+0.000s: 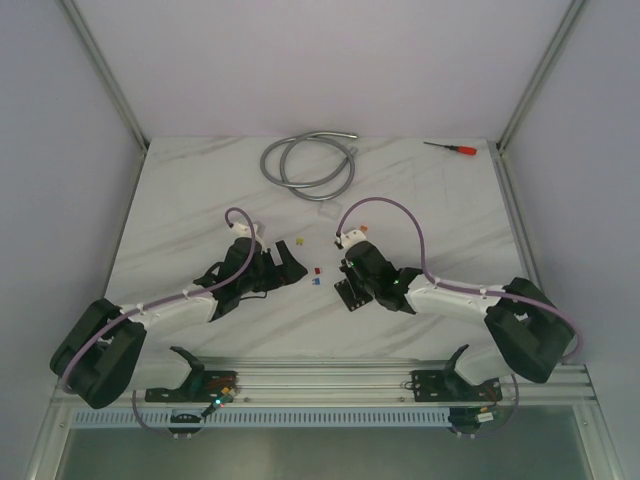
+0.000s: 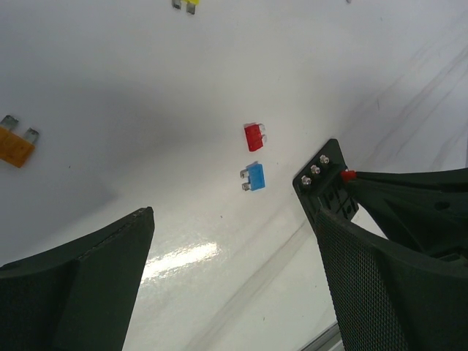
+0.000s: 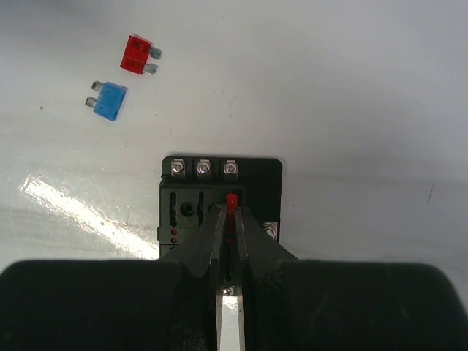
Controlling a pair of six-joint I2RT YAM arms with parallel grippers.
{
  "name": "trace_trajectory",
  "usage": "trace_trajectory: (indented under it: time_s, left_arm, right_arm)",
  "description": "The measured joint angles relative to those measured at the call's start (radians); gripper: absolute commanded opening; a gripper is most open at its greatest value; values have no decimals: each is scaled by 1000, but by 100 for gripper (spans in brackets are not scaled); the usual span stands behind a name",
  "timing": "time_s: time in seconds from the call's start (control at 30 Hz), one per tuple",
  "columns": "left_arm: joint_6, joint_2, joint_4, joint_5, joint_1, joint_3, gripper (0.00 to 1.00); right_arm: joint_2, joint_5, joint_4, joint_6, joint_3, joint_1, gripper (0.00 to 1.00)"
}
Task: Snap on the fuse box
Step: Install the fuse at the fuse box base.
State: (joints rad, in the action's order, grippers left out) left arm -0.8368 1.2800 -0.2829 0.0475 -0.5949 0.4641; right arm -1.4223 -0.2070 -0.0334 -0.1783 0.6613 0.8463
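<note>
We are working in the near half of the bench (image 1: 190, 200), about midway between its left and right edges, where the fuse box (image 3: 252, 175) is lying flat with its slotted face up. The right gripper (image 3: 231, 213) is hanging directly over it, fingers drawn narrow and pinching a small red fuse (image 3: 232, 199) whose tip is pointing down at one of the slots. We cannot tell whether its blades are already entering the slot or only touching the face. We are judging it as lined up but not pressed home.

The left gripper (image 2: 234, 219) is hovering just to the left of the box with its fingers spread wide, holding nothing and touching nothing.

Loose fuses are lying on the bench to the left of the box. A loose red fuse (image 2: 254, 137) and a blue fuse (image 2: 254, 177) are sitting side by side close to it. A yellow fuse (image 2: 189, 4) and an orange fuse (image 2: 14, 146) are resting farther off.

The visible slots are looking empty, so we are reckoning the job is at an early stage. The pinched fuse is waiting to be snapped in, and the loose ones are likely waiting too.
</note>
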Motion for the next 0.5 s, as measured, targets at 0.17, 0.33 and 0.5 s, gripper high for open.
trace_trajectory:
  time_s: [0.17, 0.33, 0.5]
  left_arm:
    - [0, 0, 0, 0, 0, 0, 100]
    - [0, 0, 0, 0, 0, 0, 100]
    - [-1, 0, 0, 0, 0, 0, 100]
  right_arm:
    - [0, 0, -3, -2, -1, 0, 12]
    - [7, 0, -11, -5, -11, 0, 21]
    - [13, -4, -10, -7, -14, 0, 29]
